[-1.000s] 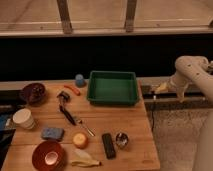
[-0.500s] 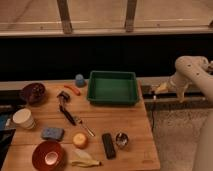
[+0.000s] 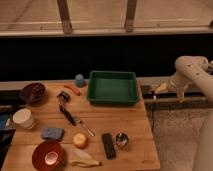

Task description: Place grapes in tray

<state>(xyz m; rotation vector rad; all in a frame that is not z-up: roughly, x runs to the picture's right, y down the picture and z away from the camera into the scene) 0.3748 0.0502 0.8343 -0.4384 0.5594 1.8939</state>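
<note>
Wooden table (image 3: 131, 118): open boards along its right edge. 1 green tray (image 3: 113, 102) sits at the far edge. Gripper (image 3: 161, 90) hangs beyond the table's right side, jaws apart, holding nothing. Grapes (image 3: 63, 95) lie left of the tray, apart.

Wooden table (image 3: 131, 122); dark wall (image 3: 100, 56); speckled floor (image 3: 176, 141).

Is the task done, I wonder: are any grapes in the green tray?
No, the green tray shows only its bare floor; the gripper hangs beyond the table's right edge.
</note>
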